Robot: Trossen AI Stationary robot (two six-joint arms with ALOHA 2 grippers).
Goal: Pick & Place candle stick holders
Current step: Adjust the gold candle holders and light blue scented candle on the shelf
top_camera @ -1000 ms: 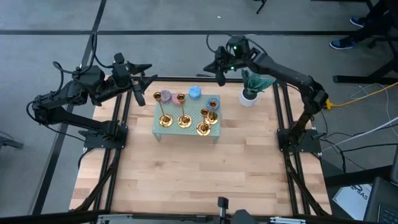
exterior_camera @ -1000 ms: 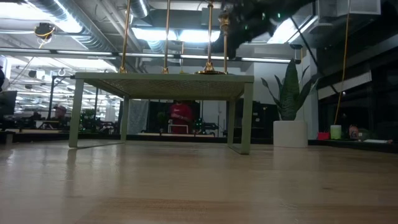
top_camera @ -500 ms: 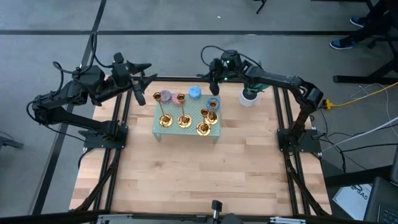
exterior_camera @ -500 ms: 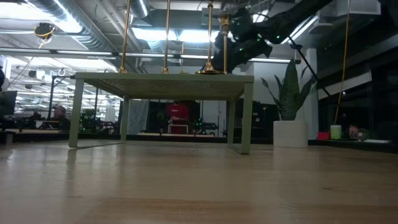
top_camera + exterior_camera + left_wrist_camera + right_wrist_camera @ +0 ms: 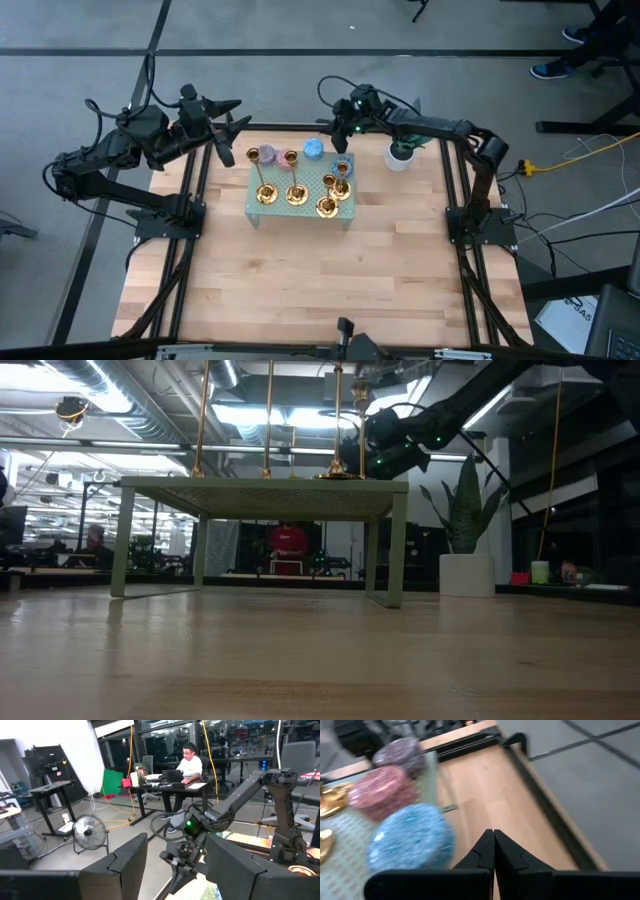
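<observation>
Candle stick holders (image 5: 294, 190) — shiny gold, upright

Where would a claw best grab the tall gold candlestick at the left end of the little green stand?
Probably the thin stem of the tall shiny gold candlestick, approached from the left side of the small green perforated stand. It stands upright, the stem is narrow enough to pinch, and neighbours crowd its right.

Small raised stand (image 5: 300, 205) at the table's (image 5: 320, 290) far middle, candle stick holders (image 5: 300, 190) on it, four candles (image 5: 288, 155) along its far edge, potted plant (image 5: 402, 150) to its right, my right gripper (image 5: 328, 128) behind the stand, my left gripper (image 5: 228, 128) off its far-left corner.
</observation>
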